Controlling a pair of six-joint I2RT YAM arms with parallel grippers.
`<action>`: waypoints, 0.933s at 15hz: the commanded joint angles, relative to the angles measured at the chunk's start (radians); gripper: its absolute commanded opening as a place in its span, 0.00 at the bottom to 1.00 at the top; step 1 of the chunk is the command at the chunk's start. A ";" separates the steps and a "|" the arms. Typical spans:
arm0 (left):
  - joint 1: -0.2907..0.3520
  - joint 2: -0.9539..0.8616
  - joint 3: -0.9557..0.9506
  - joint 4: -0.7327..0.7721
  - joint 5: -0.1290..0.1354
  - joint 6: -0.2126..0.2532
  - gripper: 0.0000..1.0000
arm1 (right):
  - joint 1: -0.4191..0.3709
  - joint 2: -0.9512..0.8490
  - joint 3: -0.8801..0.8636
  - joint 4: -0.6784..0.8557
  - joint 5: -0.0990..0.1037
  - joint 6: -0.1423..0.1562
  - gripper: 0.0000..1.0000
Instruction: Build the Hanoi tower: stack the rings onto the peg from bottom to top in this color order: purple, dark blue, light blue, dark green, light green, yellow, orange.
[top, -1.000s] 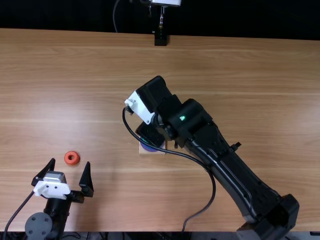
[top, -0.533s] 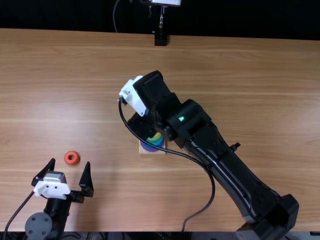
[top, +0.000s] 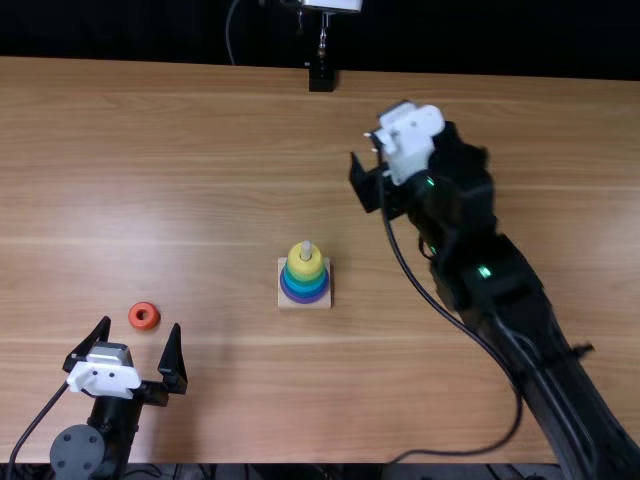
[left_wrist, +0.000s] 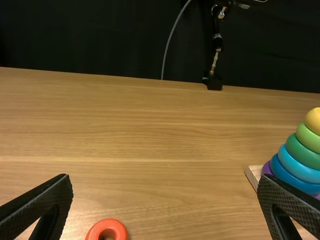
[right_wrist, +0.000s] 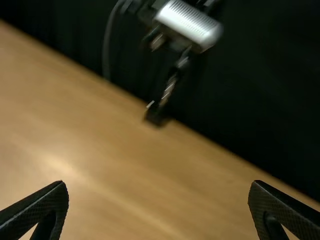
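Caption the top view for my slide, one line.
Six rings on the peg, topped by the yellow ring; the orange ring lies beyond the left arm's open fingers.

Right arm pulls clear of the ring stack, its gripper now well apart from the tower, beyond it and to the right on the far half of the table. A second earlier, the arm's end covers most of the stack; half a second later, part of the yellow ring peeks out beneath it. Now the peg's tip and the wooden base stand uncovered. The black cable, previously looped across the stack, hangs to its right.
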 joint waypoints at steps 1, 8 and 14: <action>0.013 -0.012 -0.032 -0.004 0.017 0.003 1.00 | -0.034 -0.124 -0.125 0.067 0.060 -0.002 1.00; 0.013 -0.012 -0.032 -0.004 0.017 0.005 1.00 | -0.222 -0.801 -0.807 0.199 0.080 -0.008 1.00; 0.013 -0.012 -0.032 -0.004 0.017 0.003 1.00 | -0.363 -1.183 -1.096 0.168 0.098 -0.002 1.00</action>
